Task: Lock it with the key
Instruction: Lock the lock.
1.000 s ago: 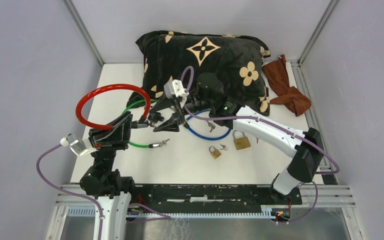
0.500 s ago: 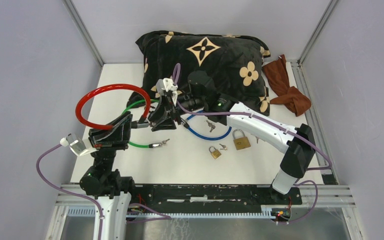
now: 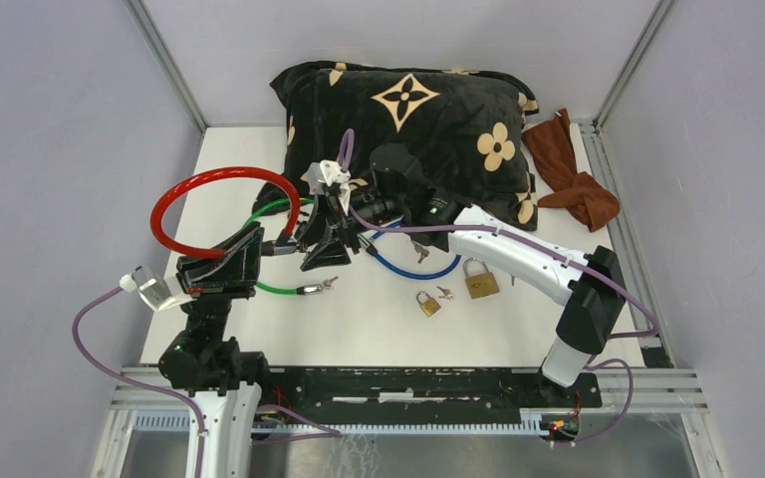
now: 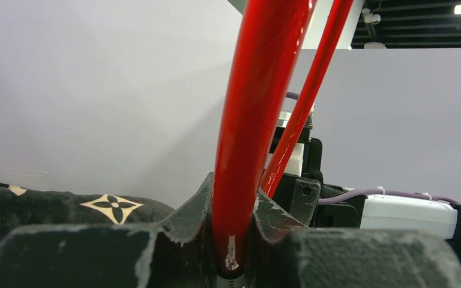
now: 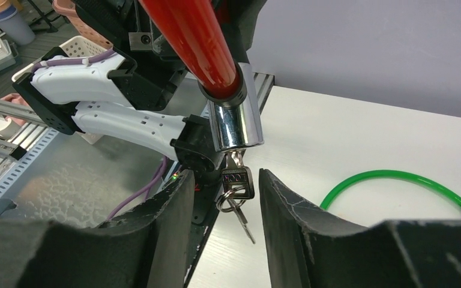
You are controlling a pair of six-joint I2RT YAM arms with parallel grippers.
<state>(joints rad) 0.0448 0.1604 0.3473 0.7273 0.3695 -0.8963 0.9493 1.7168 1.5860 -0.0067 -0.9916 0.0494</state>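
A red cable lock [image 3: 189, 183] loops up at the left. My left gripper [image 3: 259, 245] is shut on the cable near its end; the cable shows between the pads in the left wrist view [image 4: 249, 120]. In the right wrist view the chrome lock cylinder [image 5: 234, 123] caps the red cable. A black-headed key [image 5: 238, 178] sits in the cylinder, with a ring and a second key dangling from it. My right gripper [image 5: 224, 176] is open, its fingers on either side of the key head and not touching it. It shows in the top view [image 3: 326, 245] right beside the left gripper.
A green cable lock [image 3: 277, 289] lies under the grippers and a blue one [image 3: 420, 268] to the right. Two brass padlocks [image 3: 480, 282] [image 3: 427, 303] and small keys [image 3: 445, 293] lie mid-table. A black flowered pillow [image 3: 408, 105] and a brown cloth [image 3: 573, 177] are at the back.
My right gripper has turned a little at the lock cylinder and now straddles the key. The left arm and the red cable have not moved.
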